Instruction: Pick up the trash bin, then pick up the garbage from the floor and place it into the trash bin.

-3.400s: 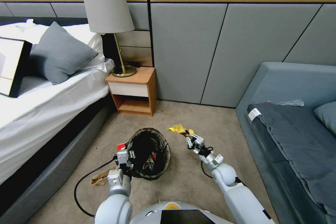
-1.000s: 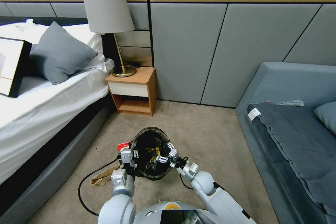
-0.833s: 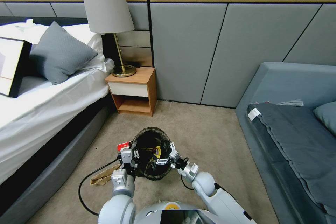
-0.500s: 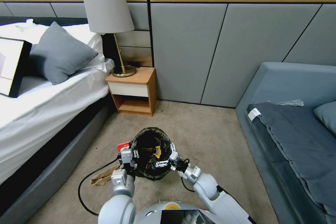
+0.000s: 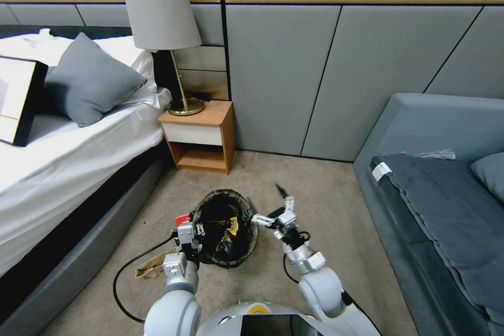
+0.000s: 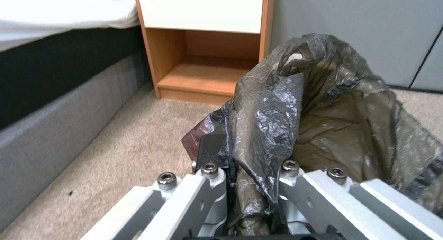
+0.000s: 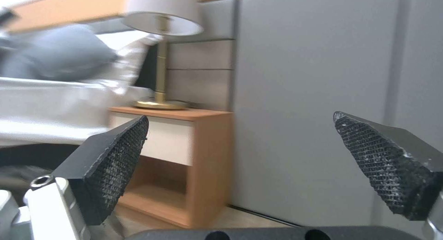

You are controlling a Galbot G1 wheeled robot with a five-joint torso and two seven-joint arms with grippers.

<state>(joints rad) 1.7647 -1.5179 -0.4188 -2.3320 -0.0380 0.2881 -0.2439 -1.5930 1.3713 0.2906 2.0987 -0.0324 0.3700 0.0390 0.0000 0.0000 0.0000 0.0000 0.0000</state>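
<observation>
- Right gripper [image 5: 274, 211], now spread and empty, lifted clear of trash bin [image 5: 224, 228] at lower centre; yellow wrapper [image 5: 232, 226] dropped inside.
- Left gripper [image 5: 188, 232] pinching bin's rim.

trash bin [image 5: 224, 231]: crinkled black liner, yellow-red wrappers inside | floor [image 5: 325, 205]: beige carpet | nightstand [image 5: 202, 136]: orange wood, white drawer | lamp [image 5: 160, 10]: grey shade, brass stem | right gripper [image 7: 249, 164]: black cross-hatched pads
</observation>
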